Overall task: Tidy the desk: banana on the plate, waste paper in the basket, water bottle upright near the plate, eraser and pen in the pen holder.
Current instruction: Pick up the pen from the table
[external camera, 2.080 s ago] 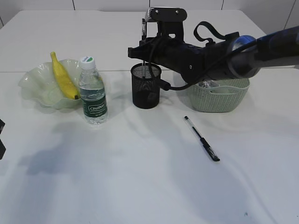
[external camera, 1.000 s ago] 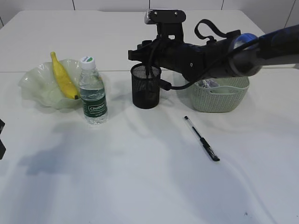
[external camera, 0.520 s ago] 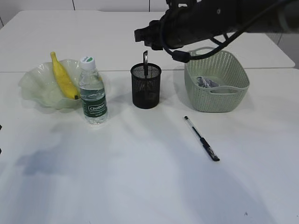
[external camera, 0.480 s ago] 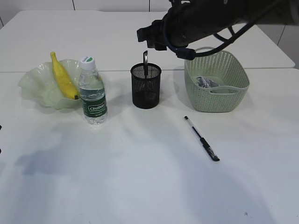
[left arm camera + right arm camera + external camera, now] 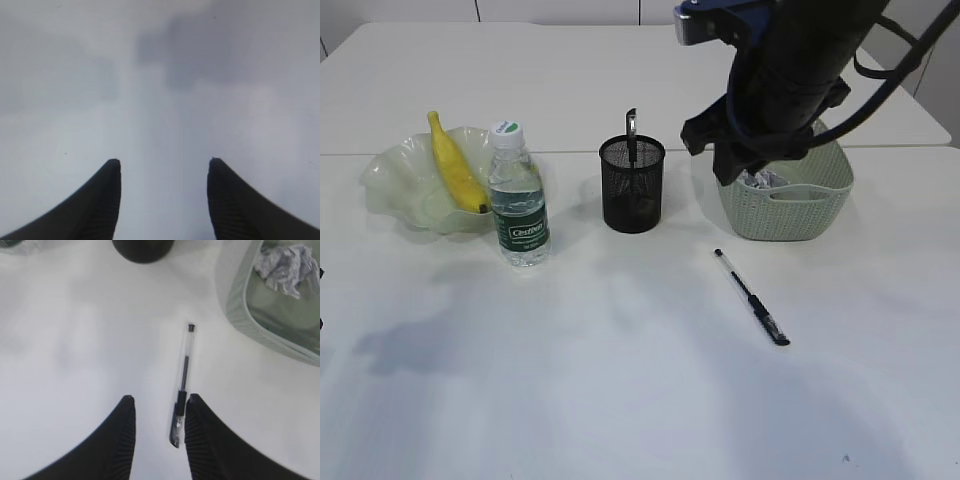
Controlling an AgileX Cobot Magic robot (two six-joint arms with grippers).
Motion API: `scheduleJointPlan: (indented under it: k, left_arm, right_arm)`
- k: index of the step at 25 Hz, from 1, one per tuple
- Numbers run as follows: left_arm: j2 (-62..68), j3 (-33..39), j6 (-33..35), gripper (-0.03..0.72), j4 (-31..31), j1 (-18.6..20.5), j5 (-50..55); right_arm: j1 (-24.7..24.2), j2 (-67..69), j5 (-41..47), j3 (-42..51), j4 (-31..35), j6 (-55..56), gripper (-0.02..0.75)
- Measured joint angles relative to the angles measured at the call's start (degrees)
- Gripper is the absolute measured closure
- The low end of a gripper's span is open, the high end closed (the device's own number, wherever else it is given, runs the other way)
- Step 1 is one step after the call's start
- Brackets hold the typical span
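Swung right off black wire-mesh cylindrical pen holder (image 5: pixel 632 185), now above slim clear black-tipped pen (image 5: pixel 182 386). Right tool (image 5: pixel 158 407) part-open, empty, directly over pen's near end. Pen flat on white counter (image 5: pixel 620 380), axis running near-right to far-left. Left tool (image 5: pixel 164 167) wide, far off.

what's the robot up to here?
Desk tidy, nearly done. The banana lies in the plate, the bottle stands upright beside it, and the crumpled paper is in the basket. One pen already stands in the pen holder. The right gripper hangs open above the desk, over the last pen, holding nothing. The left gripper is open and empty.
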Motion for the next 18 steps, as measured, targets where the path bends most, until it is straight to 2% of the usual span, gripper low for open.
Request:
scheduleJointPlan:
  k: [4,8,12,18]
  left_arm:
    - [0.0,0.0,0.0,0.298,0.0,0.0,0.0]
    - [0.0,0.0,0.0,0.298,0.0,0.0,0.1]
    - [0.0,0.0,0.0,0.298,0.0,0.0,0.6]
    - [0.0,0.0,0.0,0.305,-0.2,0.0,0.7]
  right_arm:
    - [-0.7,0.3,4.8,0.0,-2.6,-0.7,0.486]
    - [-3.1,2.3,5.9,1.6,-0.5,-2.5,0.484]
    - [-5.3,3.3,4.7,7.5,1.4,-3.5,0.484]
    - [-5.8,5.0,-1.3,15.7,2.0,-4.0,0.484]
